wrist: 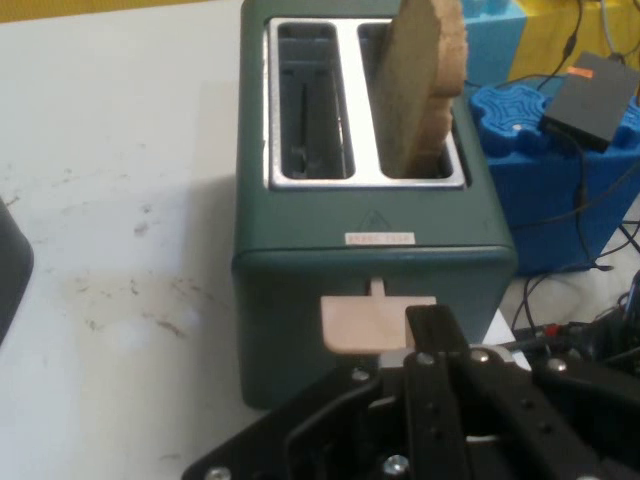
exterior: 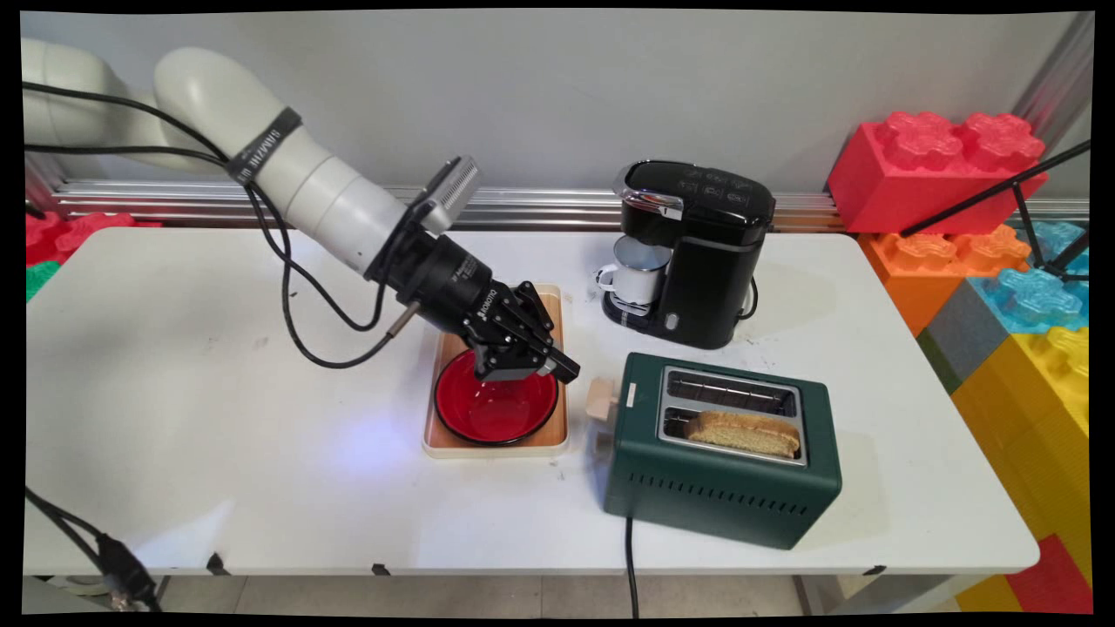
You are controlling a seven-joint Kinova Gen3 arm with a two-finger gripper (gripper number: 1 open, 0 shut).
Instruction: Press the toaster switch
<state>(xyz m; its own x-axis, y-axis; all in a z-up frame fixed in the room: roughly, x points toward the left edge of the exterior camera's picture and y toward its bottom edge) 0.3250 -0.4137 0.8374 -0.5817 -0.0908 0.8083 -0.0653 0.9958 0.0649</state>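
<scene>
Nearest the camera stands the green toaster (exterior: 723,453), the biggest thing on the white table (exterior: 218,418), its cord running off the near edge. It lies with its lever end turned toward the arm, so the pale lever (wrist: 365,322) is the part that faces the hand. One slice of bread (exterior: 743,432) stands in the nearer slot, poking well above the rim, which suggests that the lever is up; the farther slot is empty.

Behind the toaster, near the wall, a black coffee maker (exterior: 697,252) holds a white mug (exterior: 638,272) under its spout, placed to catch a pour.

Left of the toaster a wooden tray (exterior: 557,435) carries a red bowl (exterior: 496,409), which looks empty.

Above that bowl's far rim hangs the black gripper (exterior: 557,366), tilted down and pointed at the toaster's lever end. From the hand camera one finger reaches up just beside the lever and overlaps its corner; whether it touches I cannot tell. The fingers seem drawn together and grip nothing.
</scene>
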